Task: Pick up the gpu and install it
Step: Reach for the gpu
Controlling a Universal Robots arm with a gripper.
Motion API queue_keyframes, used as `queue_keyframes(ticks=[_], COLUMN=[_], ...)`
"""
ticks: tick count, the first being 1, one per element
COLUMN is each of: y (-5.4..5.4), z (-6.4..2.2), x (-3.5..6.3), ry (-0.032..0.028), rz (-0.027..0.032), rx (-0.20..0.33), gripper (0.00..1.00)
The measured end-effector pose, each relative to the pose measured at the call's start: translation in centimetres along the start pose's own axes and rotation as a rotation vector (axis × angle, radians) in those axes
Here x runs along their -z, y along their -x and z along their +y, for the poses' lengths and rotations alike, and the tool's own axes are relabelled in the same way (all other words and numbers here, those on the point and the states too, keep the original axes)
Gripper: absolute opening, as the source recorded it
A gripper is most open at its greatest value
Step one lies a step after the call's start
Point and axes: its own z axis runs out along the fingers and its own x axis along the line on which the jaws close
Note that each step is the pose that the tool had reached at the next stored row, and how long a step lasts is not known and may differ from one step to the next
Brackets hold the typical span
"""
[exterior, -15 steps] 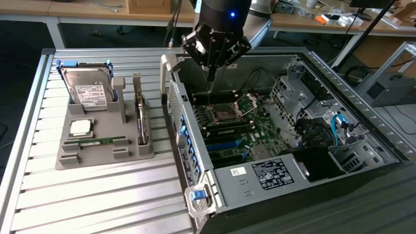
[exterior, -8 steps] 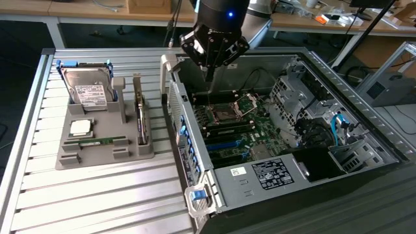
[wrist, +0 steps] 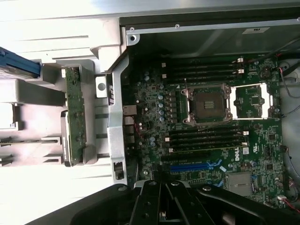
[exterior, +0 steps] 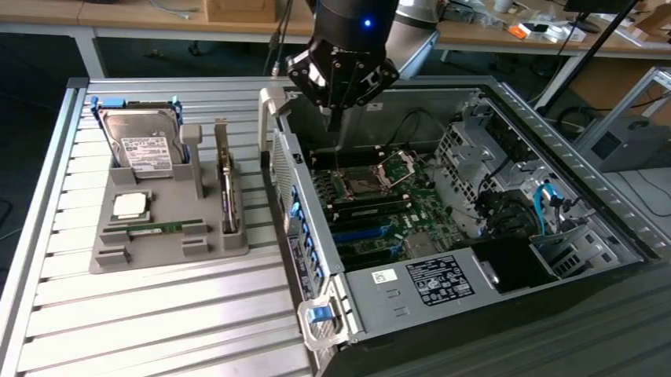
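- Exterior view: fingers [exterior: 333, 119] pressed together, empty, hanging over the motherboard [exterior: 419, 206] inside the case [exterior: 314, 263].
- Standing on edge in the holder [exterior: 157, 253] on the tabletop [exterior: 157, 318], the gpu [exterior: 225, 185] lies at about 8 o'clock from the fingers, well apart.

You see: table [exterior: 157, 330], ribbed bare metal, satin; at 9 o'clock in the exterior view, tray [exterior: 110, 255] of matt grey plastic; gpu [exterior: 226, 188], dull circuit board with bright metal bracket; gripper [exterior: 333, 119], black, slightly glossy.
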Motion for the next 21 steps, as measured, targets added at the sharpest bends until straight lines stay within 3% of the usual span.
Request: queue_keyframes(ticks=[21], y=[-0.85], z=[-0.06], x=[0.02], ry=[-0.0001], rz=[0.0], rx=[0.0], gripper=[0.11])
